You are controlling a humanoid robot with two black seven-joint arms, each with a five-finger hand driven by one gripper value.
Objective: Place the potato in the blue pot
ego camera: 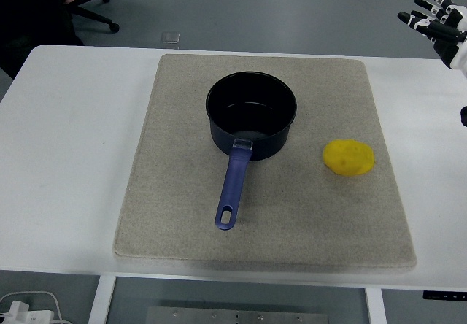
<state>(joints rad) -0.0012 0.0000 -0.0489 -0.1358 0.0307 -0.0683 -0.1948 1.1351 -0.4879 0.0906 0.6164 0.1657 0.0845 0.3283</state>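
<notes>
While the right hand [436,19] hangs at the upper right corner, above the table's far right edge, its fingers are spread and grasp nothing. Only 1 hand shows; the left arm is out of view. The white table [66,156] carries a beige mat [175,229] covering most of its middle. On the mat's far centre stands the blue pot [252,116], upright, interior dark and holding nothing, its blue handle [233,185] pointing toward the near edge (a hanging hole at the handle's end). The potato [349,157], yellow and oval, lies on the mat to the right of the pot, apart from it and well below the hand. Beyond the table's far left corner, an office chair's base [98,14] stands on the grey floor.
</notes>
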